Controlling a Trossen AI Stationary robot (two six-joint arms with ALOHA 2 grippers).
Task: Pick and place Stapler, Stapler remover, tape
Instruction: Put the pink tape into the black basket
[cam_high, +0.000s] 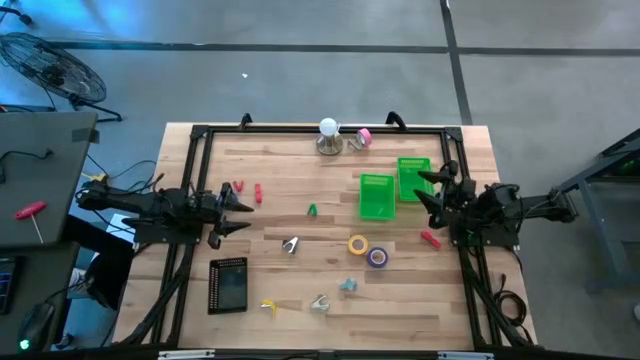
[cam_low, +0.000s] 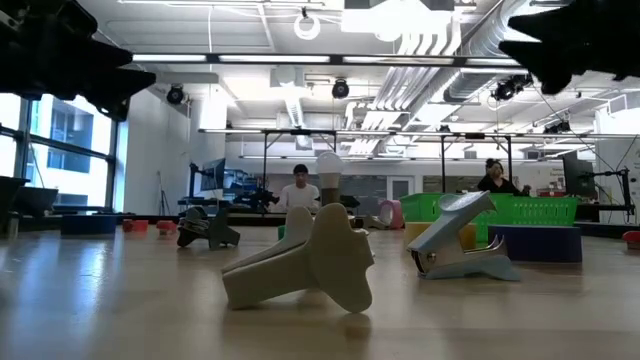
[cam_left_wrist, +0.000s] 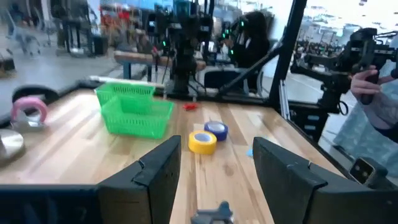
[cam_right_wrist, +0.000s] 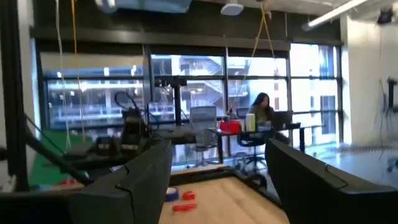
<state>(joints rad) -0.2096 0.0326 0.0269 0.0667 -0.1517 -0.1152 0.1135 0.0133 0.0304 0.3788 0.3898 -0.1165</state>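
Apparently no item is being carried yet, so I judge the task is standing at its very beginning, before the first pick. The left gripper (cam_high: 243, 210) is hovering at the left side of the tabletop (cam_high: 300, 300) with fingers spread and empty, and the right gripper (cam_high: 425, 190) is moving at the right side, also spread and empty, just beside the green bins (cam_high: 377, 196). The yellow tape (cam_high: 358, 243) and the purple tape (cam_high: 377, 257) are lying touching each other in the middle, and the pink tape (cam_high: 364, 136) is resting at the far edge. A silver staple remover (cam_high: 291, 245) is lying nearer to the left gripper. The next move is calling for a descent over one of these. Around it, a light bulb (cam_high: 328, 128), a black device (cam_high: 228, 285) and small red pieces (cam_high: 258, 193) are cluttering the way only a little.
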